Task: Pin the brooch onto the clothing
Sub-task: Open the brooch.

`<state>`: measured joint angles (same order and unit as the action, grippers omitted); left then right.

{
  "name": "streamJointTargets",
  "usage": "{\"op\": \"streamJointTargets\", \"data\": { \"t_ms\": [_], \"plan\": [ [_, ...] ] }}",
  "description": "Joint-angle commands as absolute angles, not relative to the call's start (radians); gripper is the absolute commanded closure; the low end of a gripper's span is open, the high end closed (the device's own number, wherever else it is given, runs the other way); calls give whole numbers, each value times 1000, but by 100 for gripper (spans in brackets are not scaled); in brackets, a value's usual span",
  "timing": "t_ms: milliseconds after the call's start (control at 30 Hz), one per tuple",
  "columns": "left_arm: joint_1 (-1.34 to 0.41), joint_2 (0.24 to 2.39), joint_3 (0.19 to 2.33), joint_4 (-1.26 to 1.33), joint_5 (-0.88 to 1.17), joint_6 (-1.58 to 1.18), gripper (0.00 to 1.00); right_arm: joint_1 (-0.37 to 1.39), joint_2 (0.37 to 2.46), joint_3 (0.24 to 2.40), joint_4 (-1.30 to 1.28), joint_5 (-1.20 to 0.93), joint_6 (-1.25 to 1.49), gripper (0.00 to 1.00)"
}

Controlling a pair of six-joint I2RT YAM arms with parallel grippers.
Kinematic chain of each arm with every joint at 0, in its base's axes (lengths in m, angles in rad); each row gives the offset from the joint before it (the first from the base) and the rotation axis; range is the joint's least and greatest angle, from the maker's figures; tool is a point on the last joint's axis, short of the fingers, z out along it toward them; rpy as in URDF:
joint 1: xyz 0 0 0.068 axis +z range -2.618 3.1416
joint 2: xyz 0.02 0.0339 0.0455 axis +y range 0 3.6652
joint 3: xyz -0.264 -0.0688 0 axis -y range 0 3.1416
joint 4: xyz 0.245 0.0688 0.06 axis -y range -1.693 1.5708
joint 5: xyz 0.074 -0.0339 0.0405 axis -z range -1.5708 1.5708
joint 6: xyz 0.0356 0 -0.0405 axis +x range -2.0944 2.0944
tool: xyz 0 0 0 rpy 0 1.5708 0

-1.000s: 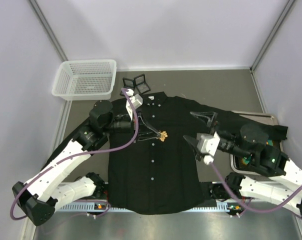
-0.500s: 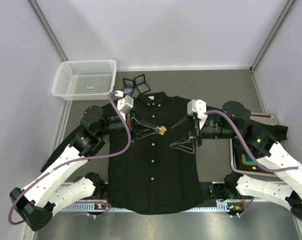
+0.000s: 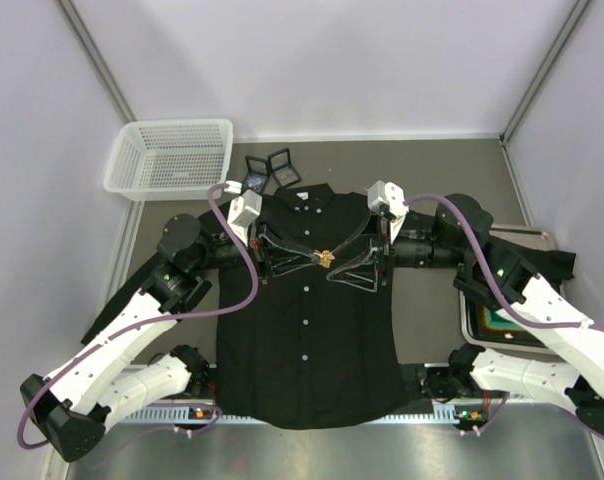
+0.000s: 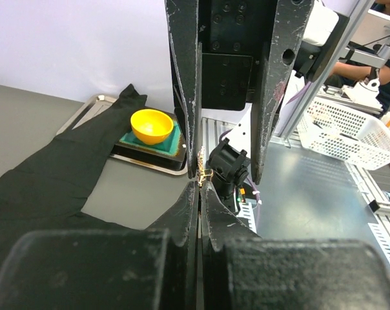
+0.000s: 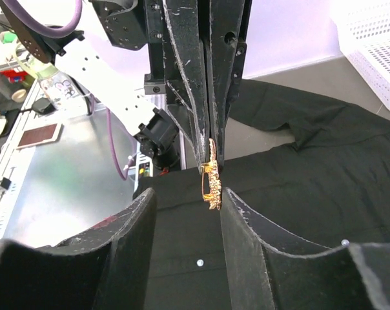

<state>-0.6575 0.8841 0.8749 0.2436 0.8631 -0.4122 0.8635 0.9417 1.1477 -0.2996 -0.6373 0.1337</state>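
Note:
The black shirt (image 3: 307, 340) lies flat on the table, buttons up. A small gold brooch (image 3: 325, 258) hangs high above its chest. My left gripper (image 3: 317, 257) is shut on the brooch, pinching its top edge between the fingertips; the brooch (image 4: 202, 169) shows just past the tips of the left gripper (image 4: 200, 184). My right gripper (image 3: 334, 266) faces it from the right, open. In the right wrist view the brooch (image 5: 211, 184) hangs between the two fingers of the right gripper (image 5: 187, 194), close against the right-hand finger (image 5: 237, 213), above the shirt (image 5: 324, 168).
A white basket (image 3: 170, 155) stands at the back left, with two small dark cases (image 3: 272, 168) beside the collar. A metal tray (image 3: 487, 325) sits at the right under a sleeve; it holds a yellow bowl (image 4: 151, 124).
The right arm has swung in from the right side to the shirt's chest, and its jaws have narrowed around the brooch. The left gripper has lifted the brooch slightly toward the collar.

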Motion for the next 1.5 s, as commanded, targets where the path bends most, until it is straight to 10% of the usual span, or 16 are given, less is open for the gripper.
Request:
{"op": "streamJointTargets", "data": {
  "t_ms": [0, 633, 1467],
  "plan": [
    [-657, 880, 874, 318, 868, -426, 100, 856, 954, 1177, -221, -650, 195, 57],
    [-658, 873, 884, 302, 877, -437, 100, 854, 994, 1193, -236, -560, 222, 100],
    [-719, 927, 904, 310, 890, -426, 100, 871, 1065, 1246, -387, -408, 115, 95]
  ]
}}
